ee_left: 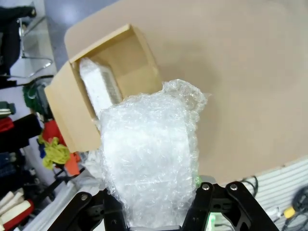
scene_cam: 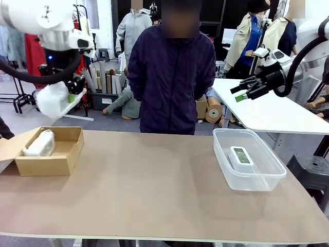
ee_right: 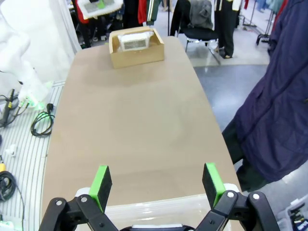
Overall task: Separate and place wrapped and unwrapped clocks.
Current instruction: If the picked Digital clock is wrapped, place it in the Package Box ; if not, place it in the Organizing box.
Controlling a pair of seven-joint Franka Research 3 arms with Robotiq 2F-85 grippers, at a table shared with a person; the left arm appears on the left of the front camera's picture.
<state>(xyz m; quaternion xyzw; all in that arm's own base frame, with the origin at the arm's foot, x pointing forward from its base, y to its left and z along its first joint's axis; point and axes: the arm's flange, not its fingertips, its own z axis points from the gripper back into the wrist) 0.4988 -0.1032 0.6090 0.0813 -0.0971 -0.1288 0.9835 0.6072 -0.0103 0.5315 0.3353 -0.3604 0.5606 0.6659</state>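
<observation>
The brown table (scene_cam: 154, 190) takes up most of the scene, with a person in a dark jacket (scene_cam: 171, 77) standing at the far side, just watching. On the left sits an open cardboard box (scene_cam: 49, 152), and 1 bubble-wrapped clock (scene_cam: 40, 144) already lies inside it at the left end. Over on the right there's a clear plastic tub (scene_cam: 249, 159) with the bare white digital clock (scene_cam: 241, 156) lying flat in it, screen up. The left gripper (scene_cam: 69, 95) hangs up in the air above the box, clenched around the 2nd wrapped clock (scene_cam: 54, 100), which bulges out past the fingers. The right gripper (scene_cam: 244, 92) is up high over the tub, released, green pads (ee_right: 100, 181) well apart, nothing in it.
</observation>
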